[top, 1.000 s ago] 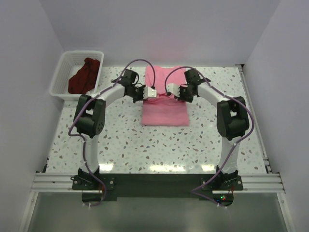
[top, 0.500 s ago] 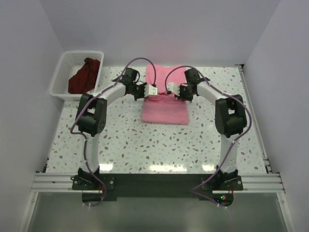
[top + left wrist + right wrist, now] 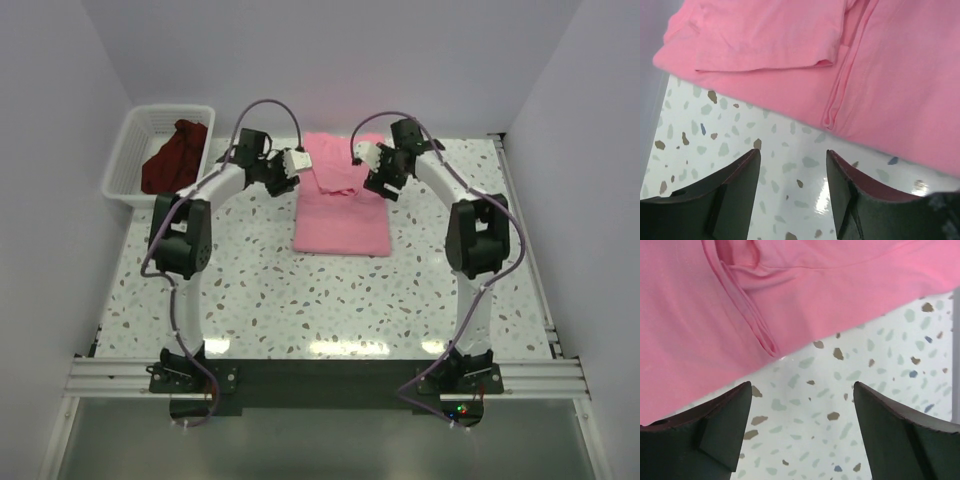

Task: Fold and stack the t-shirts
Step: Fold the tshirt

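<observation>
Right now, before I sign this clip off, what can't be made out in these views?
- Maroon t-shirt: seen in the top view only, bunched in the white lattice basket; too small to read its folds.
- Pink t-shirt: in the top view its far side edges are partly covered by the left gripper and right gripper; both wrist views cut it off at the frame edges.

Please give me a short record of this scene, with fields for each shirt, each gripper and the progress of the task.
pink t-shirt: partly folded, flat on the table
maroon t-shirt: crumpled, inside the white basket
left gripper: open, empty, over the table by the pink shirt's left edge
right gripper: open, empty, by its right edge
progress: no stack yet
</observation>
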